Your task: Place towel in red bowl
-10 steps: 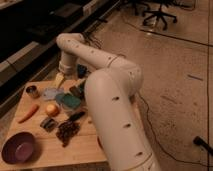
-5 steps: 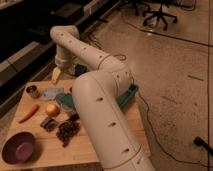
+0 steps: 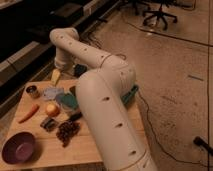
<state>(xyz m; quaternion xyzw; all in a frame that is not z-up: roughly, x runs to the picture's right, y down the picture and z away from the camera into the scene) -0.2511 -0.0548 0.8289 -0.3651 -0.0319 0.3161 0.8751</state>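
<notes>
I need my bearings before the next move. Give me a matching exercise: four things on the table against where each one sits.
Things:
1. purple bowl
2. carrot
3. towel
4. metal cup

Places:
A. far left of the table
B. near left corner
C. left edge, between cup and bowl
D. just right of the cup

Pairs: 1-B, 2-C, 3-D, 4-A.

The gripper hangs at the table's far edge, beyond the towel.
</notes>
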